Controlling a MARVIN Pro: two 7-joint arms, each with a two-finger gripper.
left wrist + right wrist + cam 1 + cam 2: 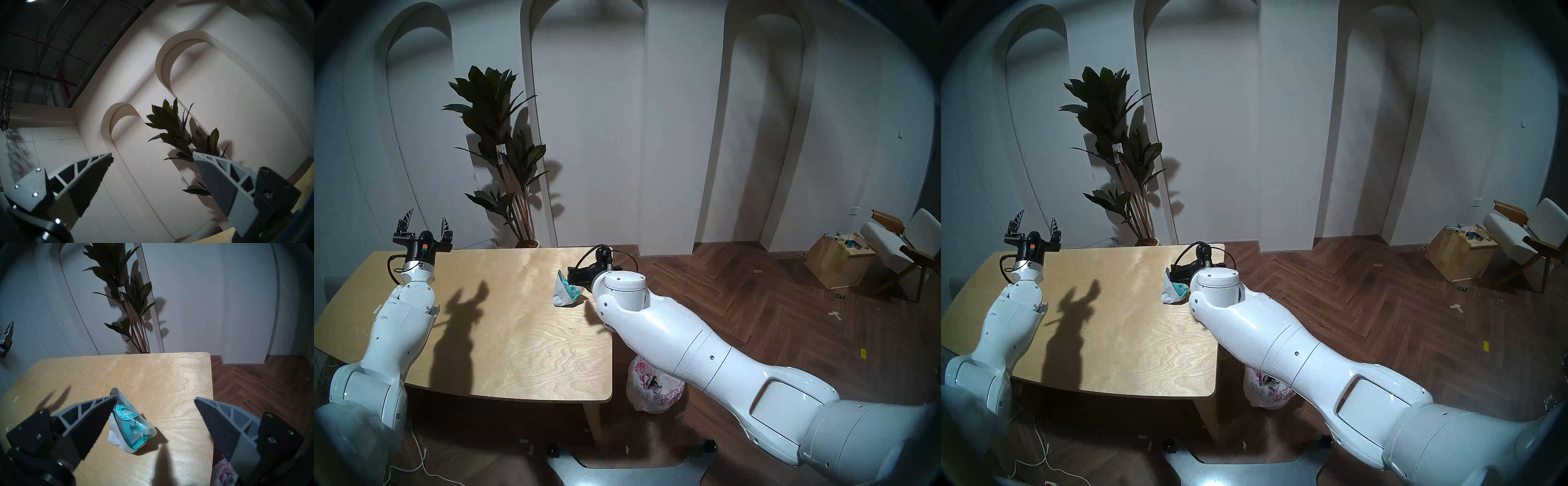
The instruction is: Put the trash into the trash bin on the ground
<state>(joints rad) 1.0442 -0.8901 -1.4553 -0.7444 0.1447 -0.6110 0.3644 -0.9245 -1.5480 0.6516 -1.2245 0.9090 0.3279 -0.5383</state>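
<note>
A crumpled wrapper with teal print [566, 292] [130, 426] lies on the light wooden table [517, 339], near its right edge. My right gripper [155, 398] hovers over it, open and holding nothing. In the right wrist view the wrapper sits under the gap, close to the finger on the view's left. The trash bin [653, 387] [224, 473], lined with a white bag printed in pink, stands on the floor beside the table's right edge, partly under my right arm. White crumpled pieces show inside it. My left gripper [427, 217] [152, 154] is raised over the table's far left corner, open and empty.
A tall potted plant [504, 135] stands behind the table against the white arched wall. Far right on the herringbone floor are a wooden cube box [836, 261] and a chair [897, 244]. Small tape strips [936, 315] dot the floor.
</note>
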